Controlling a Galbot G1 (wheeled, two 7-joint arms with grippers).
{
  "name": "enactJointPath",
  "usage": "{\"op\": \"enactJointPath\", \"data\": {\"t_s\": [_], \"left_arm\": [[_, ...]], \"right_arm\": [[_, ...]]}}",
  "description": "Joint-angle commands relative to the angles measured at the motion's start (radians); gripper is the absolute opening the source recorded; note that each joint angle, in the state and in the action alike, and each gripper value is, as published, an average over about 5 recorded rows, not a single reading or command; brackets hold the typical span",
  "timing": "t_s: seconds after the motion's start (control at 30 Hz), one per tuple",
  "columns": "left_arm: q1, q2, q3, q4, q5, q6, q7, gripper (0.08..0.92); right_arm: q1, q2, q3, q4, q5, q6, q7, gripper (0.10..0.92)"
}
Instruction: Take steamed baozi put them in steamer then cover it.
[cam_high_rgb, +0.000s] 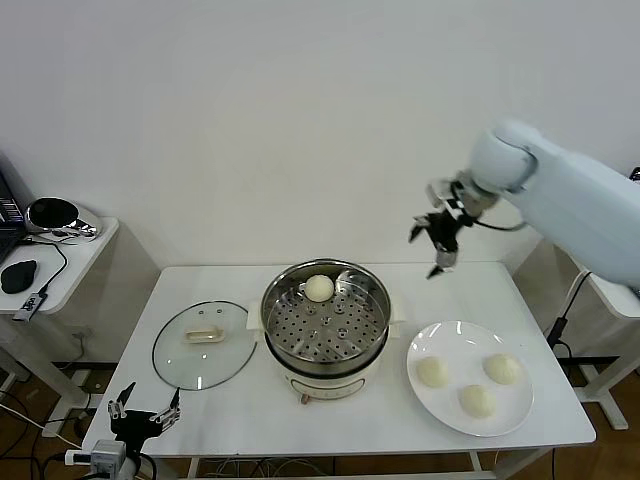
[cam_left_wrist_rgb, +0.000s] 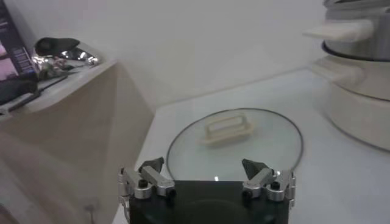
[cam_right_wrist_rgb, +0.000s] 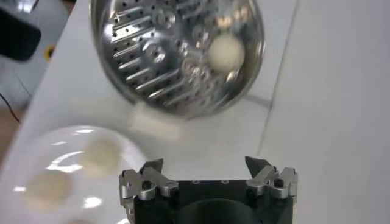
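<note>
One baozi (cam_high_rgb: 319, 288) lies on the perforated tray at the far side of the steel steamer (cam_high_rgb: 368, 334), also seen as baozi (cam_right_wrist_rgb: 226, 52) in steamer (cam_right_wrist_rgb: 128, 36). Three baozi (cam_high_rgb: 433, 371) (cam_high_rgb: 502, 368) (cam_high_rgb: 477, 400) rest on the white plate (cam_high_rgb: 445, 342). The glass cover (cam_high_rgb: 178, 355) with its cream handle (cam_high_rgb: 206, 335) lies flat on the table, left of the steamer. My right gripper (cam_high_rgb: 440, 243) hangs open and empty, high above the table's far right. My left gripper (cam_high_rgb: 145, 412) stands open and empty at the front left, just before the cover (cam_left_wrist_rgb: 274, 137).
A side table (cam_high_rgb: 85, 245) with a mouse and headphones stands at the left. The steamer sits on a white base (cam_high_rgb: 320, 382). The white wall rises right behind the table.
</note>
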Motion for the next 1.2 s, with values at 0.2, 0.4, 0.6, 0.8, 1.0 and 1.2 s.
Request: {"op": "enactJointPath", "data": {"t_s": [0.2,0.4,0.6,0.8,1.0,1.2], "left_arm": [[0.023,-0.012,0.002,-0.018,0.008,0.0,0.0,0.823],[0.03,-0.026,0.006,-0.023,0.019,0.0,0.0,0.823],[0.03,-0.028,0.007,-0.013,0.023,-0.001,-0.001,0.823],[0.025,-0.026,0.006,-0.001,0.025,0.0,-0.002,0.823],[0.024,-0.029,0.007,0.005,0.027,0.0,-0.002,0.823],[0.025,-0.028,0.013,0.009,0.034,0.0,-0.002,0.823]], "right_arm": [[-0.372,-0.174,0.201,0.143,-0.12,-0.165,0.019,0.823],[-0.45,-0.128,0.2,0.126,-0.155,-0.156,0.073,0.823],[-0.495,-0.075,0.211,0.094,-0.168,-0.151,0.093,0.823],[-0.519,-0.031,0.232,0.047,-0.18,-0.111,0.088,0.823],[-0.545,0.006,0.239,0.017,-0.219,-0.091,0.09,0.823],[-0.594,0.055,0.284,-0.017,-0.26,-0.067,0.107,0.823]]}}
